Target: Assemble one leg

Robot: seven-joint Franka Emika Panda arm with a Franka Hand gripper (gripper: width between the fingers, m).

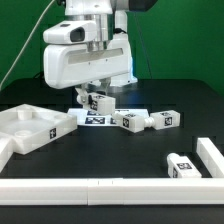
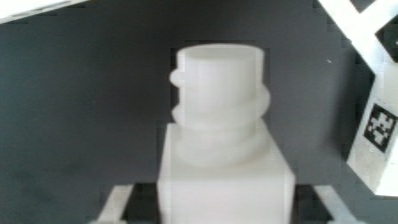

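1. Leg (image 2: 222, 120), a short white plastic peg, sits in the gripper (image 1: 94, 100). The claw is clenched on its square block end.
2. In the wrist view the leg fills the middle of the picture. Its square body is nearest the camera, then comes a ridged neck, then a plain round tip pointing away over the dark table (image 1: 135, 155).
3. In the exterior view the leg is held sideways under the arm's white hand, with black-and-white tags showing on its side. It is over the bare table beside the marker board (image 1: 88, 119). Its tip does not touch the board.
4. A second leg (image 1: 131, 122) lies on its side on the table, just beside the marker board on the exterior view's right.
5. A third leg (image 1: 165, 120) lies in line with the second, farther to the exterior view's right, and the two nearly touch.
6. A fourth leg (image 1: 183, 165) lies apart from the others, nearer the camera and close to the white fence (image 1: 100, 188) that runs along the front and up the exterior view's right side.
7. The panel (image 1: 30, 128), large, flat and white with raised corner sockets, lies at the exterior view's left, well apart from the gripped leg.
8. The wrist view also shows a white tagged piece (image 2: 377, 130) at the picture's edge. Which part it is I cannot tell.
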